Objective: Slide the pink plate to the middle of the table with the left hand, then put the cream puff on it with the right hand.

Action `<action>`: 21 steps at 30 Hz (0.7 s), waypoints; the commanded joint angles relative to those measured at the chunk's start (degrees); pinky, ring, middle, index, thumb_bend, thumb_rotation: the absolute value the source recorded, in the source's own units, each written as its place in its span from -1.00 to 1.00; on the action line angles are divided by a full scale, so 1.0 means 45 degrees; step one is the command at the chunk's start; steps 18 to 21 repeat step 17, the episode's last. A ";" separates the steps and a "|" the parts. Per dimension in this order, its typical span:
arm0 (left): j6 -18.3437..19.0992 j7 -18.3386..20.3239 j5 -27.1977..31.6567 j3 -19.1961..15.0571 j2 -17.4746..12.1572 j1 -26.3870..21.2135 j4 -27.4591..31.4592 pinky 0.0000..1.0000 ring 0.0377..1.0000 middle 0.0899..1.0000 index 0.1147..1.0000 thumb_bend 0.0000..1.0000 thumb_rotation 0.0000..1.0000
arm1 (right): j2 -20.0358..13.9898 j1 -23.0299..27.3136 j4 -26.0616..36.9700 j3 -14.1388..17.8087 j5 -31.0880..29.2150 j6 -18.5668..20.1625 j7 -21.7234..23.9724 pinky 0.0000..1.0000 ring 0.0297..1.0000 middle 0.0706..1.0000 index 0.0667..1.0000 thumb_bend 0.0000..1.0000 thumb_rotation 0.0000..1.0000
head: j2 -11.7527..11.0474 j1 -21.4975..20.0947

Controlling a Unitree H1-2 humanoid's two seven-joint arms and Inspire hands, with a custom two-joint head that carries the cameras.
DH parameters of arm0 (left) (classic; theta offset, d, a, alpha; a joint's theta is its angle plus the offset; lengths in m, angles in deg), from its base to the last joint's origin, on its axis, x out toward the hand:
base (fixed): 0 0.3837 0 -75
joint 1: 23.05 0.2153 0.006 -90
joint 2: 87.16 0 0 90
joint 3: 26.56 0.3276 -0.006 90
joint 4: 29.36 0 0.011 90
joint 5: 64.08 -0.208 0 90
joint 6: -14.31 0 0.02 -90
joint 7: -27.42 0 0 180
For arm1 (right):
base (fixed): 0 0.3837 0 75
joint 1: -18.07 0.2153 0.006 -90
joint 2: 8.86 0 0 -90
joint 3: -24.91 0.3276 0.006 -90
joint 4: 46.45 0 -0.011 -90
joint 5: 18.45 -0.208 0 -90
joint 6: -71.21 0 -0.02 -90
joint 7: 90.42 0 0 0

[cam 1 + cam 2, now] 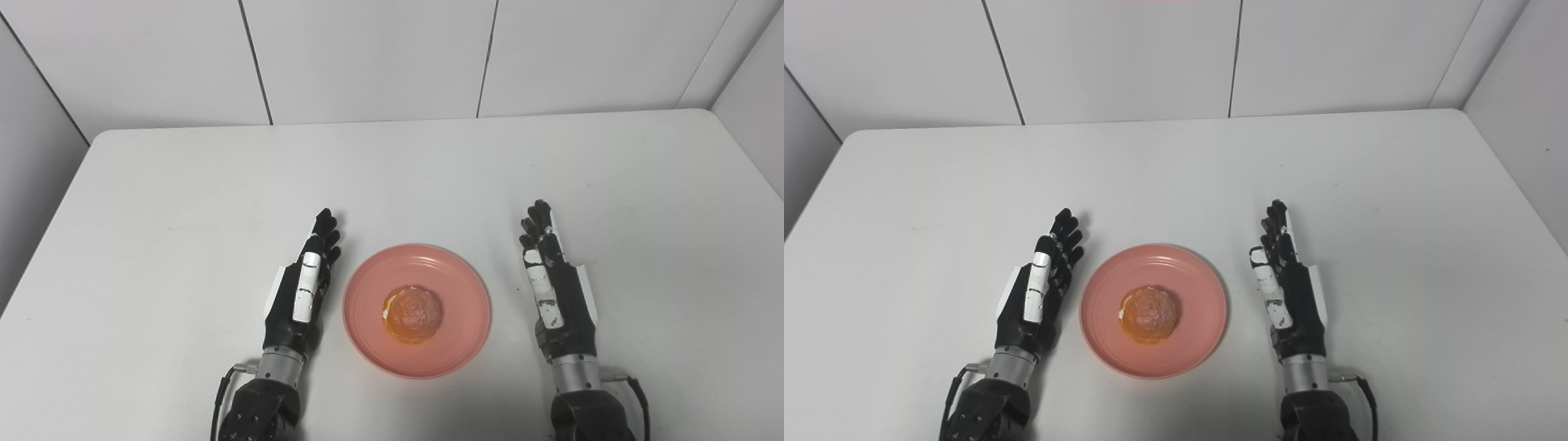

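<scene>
Left hand (303, 294) at near edge of white table (184, 202), left of centre. Fingers (324, 229) straight, pointing toward far edge, lying close side by side, clamped on nothing. Thumb side up, palm turned toward plate. Wrist and forearm entering from near edge.

Just right of it: pink plate (456, 288), round, flat on the table, about midway between left and right edges, nearer the near edge than the far one. Left rim just beside left hand's palm, narrow strip of table between, not touching as far as visible.

On plate: cream puff (413, 313), golden-brown, bumpy top, pale cream showing at its left side. Sitting roughly in plate centre, a bit toward near rim. Well apart from both hands, touched by neither.

Right of plate: right hand (557, 288), also near the near edge, right of centre. Fingers (539, 217) straight, pointing to far edge, close together, holding nothing. Thumb side up, palm facing plate. Wider gap of bare table between it and plate's right rim than on left side.

Far half of table and both far corners bare white.
</scene>
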 commanded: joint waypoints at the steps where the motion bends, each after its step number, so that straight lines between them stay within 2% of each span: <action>1: -0.0345 -0.0011 -0.0025 0.0055 0.0107 0.0004 0.0238 1.00 1.00 1.00 1.00 0.27 1.00 | 0.0311 -0.0079 0.0090 0.0146 -0.0499 0.0185 0.0011 0.99 1.00 1.00 1.00 0.22 0.52 | 0.0000 0.0011; 4: -0.0530 -0.0404 -0.0027 -0.0096 0.0463 0.0168 0.0118 1.00 1.00 1.00 1.00 0.21 1.00 | 0.0552 -0.0159 -0.0109 0.0264 -0.0925 0.0183 0.0019 0.96 0.99 1.00 0.97 0.25 0.38 | -0.0168 0.0033; 10: -0.0847 -0.0783 -0.0149 -0.0185 0.0767 0.0278 -0.0041 1.00 1.00 1.00 1.00 0.24 1.00 | 0.0776 -0.0195 -0.0113 0.0405 -0.1353 0.0861 -0.0006 0.96 0.98 1.00 0.96 0.28 0.35 | -0.0191 0.0038; 21: -0.0806 -0.1099 -0.0852 -0.0206 0.0624 0.0187 -0.0055 1.00 1.00 1.00 1.00 0.19 1.00 | 0.0544 -0.0205 -0.0169 0.0295 -0.1207 0.1097 0.0194 0.96 0.95 0.99 0.94 0.26 0.41 | -0.0213 0.0081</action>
